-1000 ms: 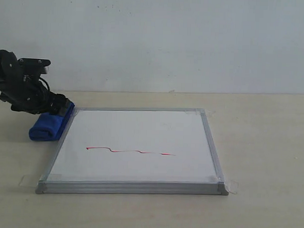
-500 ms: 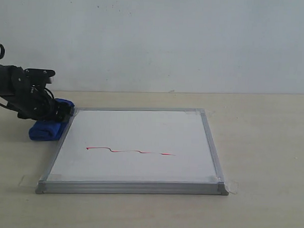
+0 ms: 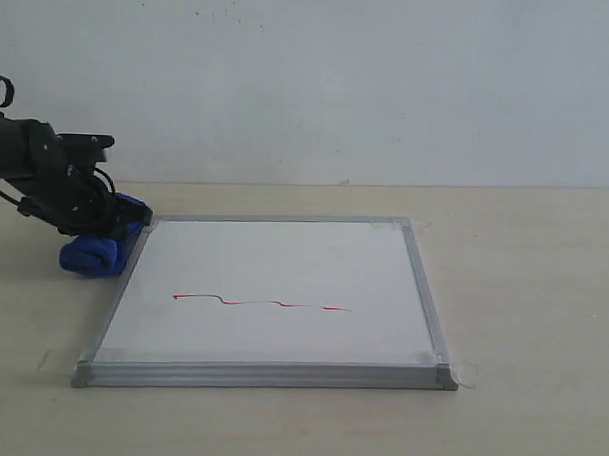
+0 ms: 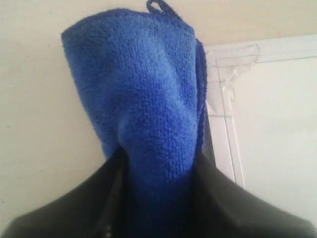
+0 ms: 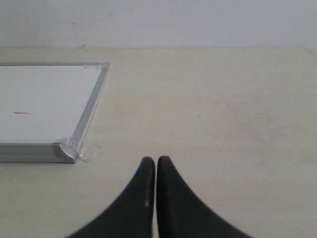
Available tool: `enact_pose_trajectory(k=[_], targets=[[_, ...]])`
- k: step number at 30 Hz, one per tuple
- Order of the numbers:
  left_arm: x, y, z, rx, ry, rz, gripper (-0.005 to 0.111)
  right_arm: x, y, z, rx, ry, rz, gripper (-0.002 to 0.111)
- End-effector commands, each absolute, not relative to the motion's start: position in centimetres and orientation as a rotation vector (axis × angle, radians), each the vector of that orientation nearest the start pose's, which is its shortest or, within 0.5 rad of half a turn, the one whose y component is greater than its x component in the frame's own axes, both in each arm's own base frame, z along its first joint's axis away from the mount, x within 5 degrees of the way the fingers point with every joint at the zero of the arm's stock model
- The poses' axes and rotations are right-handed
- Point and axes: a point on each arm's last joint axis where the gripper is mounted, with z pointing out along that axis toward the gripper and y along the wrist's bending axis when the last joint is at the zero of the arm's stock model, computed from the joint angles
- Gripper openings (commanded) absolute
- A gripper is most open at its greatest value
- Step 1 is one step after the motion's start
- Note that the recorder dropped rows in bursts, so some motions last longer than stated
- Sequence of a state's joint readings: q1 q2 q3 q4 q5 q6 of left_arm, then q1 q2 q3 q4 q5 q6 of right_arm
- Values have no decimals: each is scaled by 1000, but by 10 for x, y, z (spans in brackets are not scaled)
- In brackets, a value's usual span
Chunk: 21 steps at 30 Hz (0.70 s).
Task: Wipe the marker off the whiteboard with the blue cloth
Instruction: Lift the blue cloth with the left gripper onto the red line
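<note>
The exterior camera looks from slightly above across the table (image 3: 533,286) toward the wall (image 3: 340,79), with the whiteboard (image 3: 273,277) mid-frame. The left wrist camera sits tight against the blue cloth (image 4: 143,99). The right wrist camera looks low over the tabletop. All three views catch the whiteboard's frame.

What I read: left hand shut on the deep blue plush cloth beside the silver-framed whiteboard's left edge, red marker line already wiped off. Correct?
No. The thin red wavy marker line is unwiped on the silver-framed whiteboard; the exterior view shows it. The left hand is indeed shut on the deep blue plush cloth beside its left edge.
</note>
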State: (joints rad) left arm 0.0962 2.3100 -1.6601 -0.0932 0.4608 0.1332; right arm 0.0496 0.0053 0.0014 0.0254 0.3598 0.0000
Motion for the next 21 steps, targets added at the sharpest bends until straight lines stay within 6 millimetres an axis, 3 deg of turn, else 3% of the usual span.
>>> enact_pose_trajectory(k=[1,5,7,10,13,17,21], targets=[[485,43,127,-25,2630,-5,4,53,3,181,-28,1841,51,1],[479,42,153,-19,2639,-12,4,53,3,181,-28,1841,51,1],[471,40,181,0,2641,-15,4,53,3,181,-28,1841,51,1],[448,36,221,6,2660,-30,4,53,3,181,-28,1841,51,1],[422,35,235,-31,2599,-24,4,53,3,181,-28,1841,51,1],[384,26,228,-50,2557,-60,4,53,3,181,-28,1841,51,1],[364,-1,204,11,2477,-60,4,53,3,181,-28,1841,51,1]])
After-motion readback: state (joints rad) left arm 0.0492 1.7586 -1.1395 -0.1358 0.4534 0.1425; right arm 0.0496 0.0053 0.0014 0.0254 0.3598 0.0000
